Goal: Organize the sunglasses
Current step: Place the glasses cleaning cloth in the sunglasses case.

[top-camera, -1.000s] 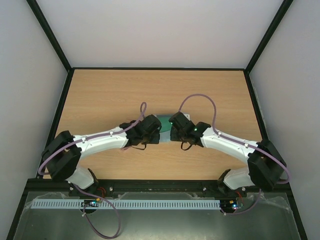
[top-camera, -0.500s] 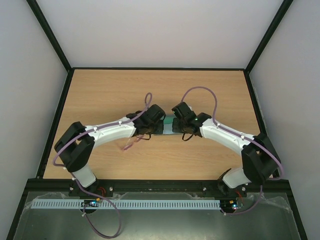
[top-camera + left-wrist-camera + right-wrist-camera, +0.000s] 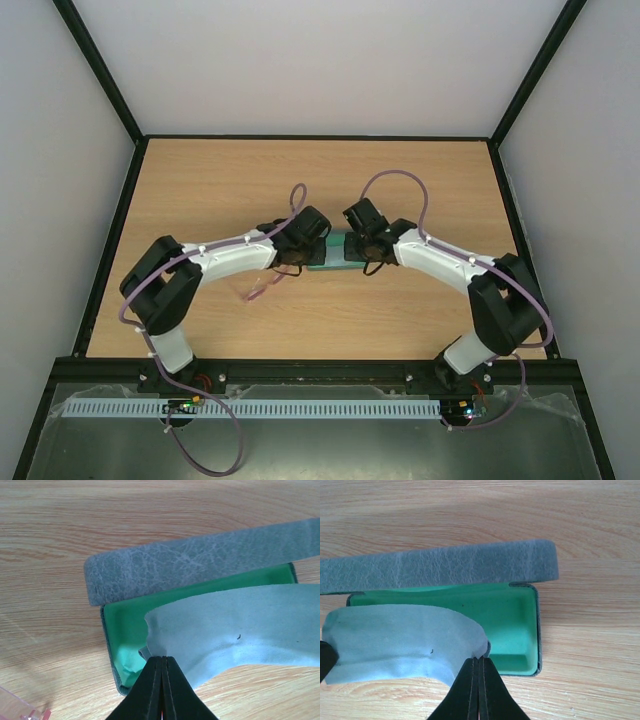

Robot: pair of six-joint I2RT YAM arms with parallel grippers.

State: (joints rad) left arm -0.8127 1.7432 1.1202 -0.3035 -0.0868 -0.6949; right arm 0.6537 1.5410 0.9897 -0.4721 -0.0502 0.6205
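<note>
From above, we see a wooden table [image 3: 220, 190] with two white and black arms reaching in from the near edge. The left arm [image 3: 225, 262] and the right arm [image 3: 440, 262] bend toward each other and meet at the middle of the table. Between their wrists a sliver of a grey-blue case [image 3: 335, 252] with a green inside shows. The wrists hide the fingers in this view. The sunglasses [image 3: 260, 287], a thin pinkish-red frame, lie on the bare wood just beside the left wrist, on its near side and outside the case.

In the left wrist view, we look down on the open case [image 3: 125, 630]. Its grey-blue lid [image 3: 190, 565] stands along the far side. A light-blue cloth [image 3: 240, 630] is draped over the green tray. The left gripper [image 3: 162, 659] is pinched tight on the cloth's near edge, at its end. At the bottom left corner a small pink piece of the sunglasses [image 3: 22, 711] shows on the wood, apart from the case.

In the right wrist view, we see the other end of the case [image 3: 517, 620], with its lid [image 3: 445, 570] upright behind. The cloth [image 3: 395, 635] covers most of the tray, leaving the right end green and bare. The right gripper [image 3: 478, 661] is clamped on the cloth's near right corner. The sunglasses do not appear here.
</note>
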